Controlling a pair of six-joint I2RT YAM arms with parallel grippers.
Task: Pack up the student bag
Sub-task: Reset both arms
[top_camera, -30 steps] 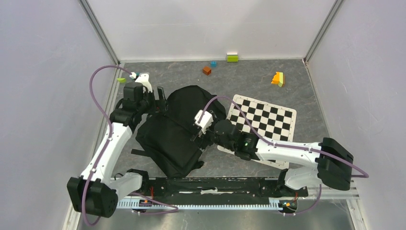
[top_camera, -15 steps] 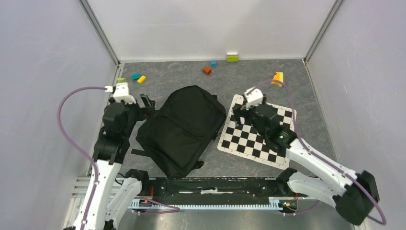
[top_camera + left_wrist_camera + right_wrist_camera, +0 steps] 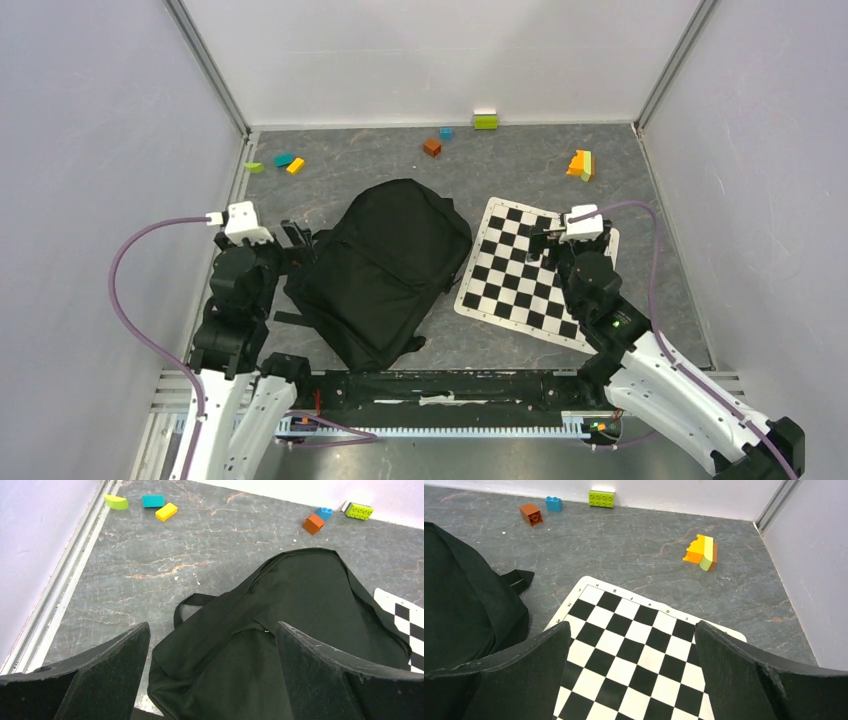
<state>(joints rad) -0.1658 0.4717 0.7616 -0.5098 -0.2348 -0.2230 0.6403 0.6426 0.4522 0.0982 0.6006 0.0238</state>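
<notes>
Noted 1 black-and-white checkered board (image 3: 538, 273) lying flat on the grey marbled tabletop (image 3: 380, 160), right of centre, skewed to the table edges. Counted 3 small pieces near the far-left corner: lime curved piece (image 3: 254, 167), teal block (image 3: 284, 159), yellow block (image 3: 295, 166), the last 2 just beside each other. Found brown block (image 3: 432, 147) and blue block (image 3: 446, 132) close together mid-rear. Logged green studded block (image 3: 486, 121) against the back wall (image 3: 440, 60). Recorded orange and yellow-green cluster (image 3: 580, 165) far right, apart from the board.
</notes>
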